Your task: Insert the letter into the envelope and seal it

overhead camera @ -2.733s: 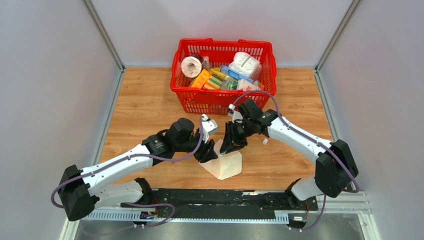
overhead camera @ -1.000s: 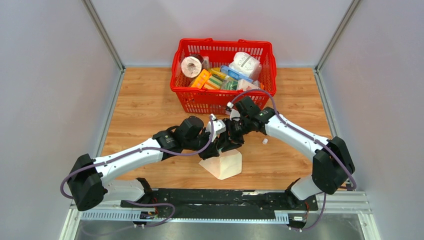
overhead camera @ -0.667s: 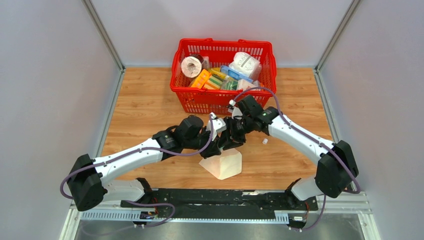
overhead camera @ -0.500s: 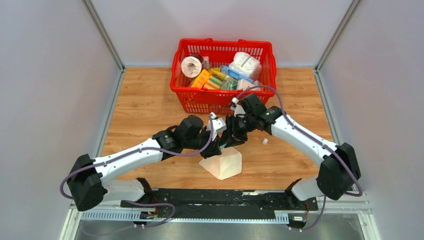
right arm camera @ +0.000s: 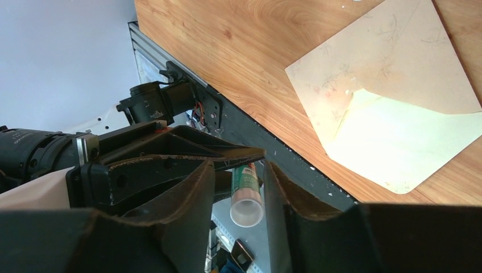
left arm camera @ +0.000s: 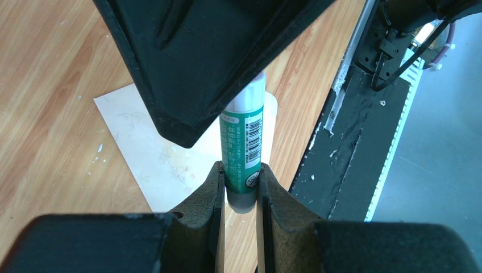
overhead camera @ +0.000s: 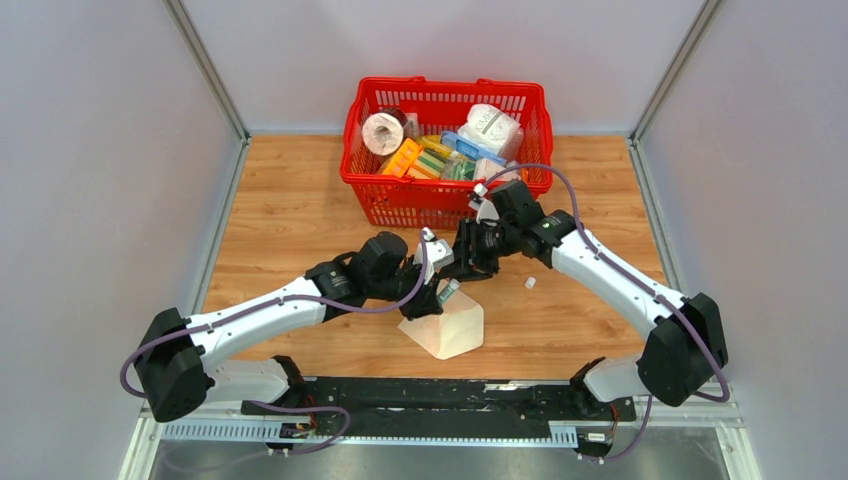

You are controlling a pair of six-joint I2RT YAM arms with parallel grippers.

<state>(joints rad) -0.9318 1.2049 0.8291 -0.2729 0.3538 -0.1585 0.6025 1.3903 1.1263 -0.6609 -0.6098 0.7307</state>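
Currently: wood counter carries red basket of packaged goods at far side. Envelope lies flat on counter near front edge, beneath both tools, touched by neither. Left tool pinches green glue stick at green end, raised above envelope. Right tool: fingers spread wider than stick, straddling pale top end, not clamping.

A wood-grain table is seen, walled on 3 sides. A red basket is set at the far edge, approx. centre. The envelope is laid flat by the near edge, centre, well apart from the basket. A small white scrap is seen on the wood to its right, twd. the far edge.
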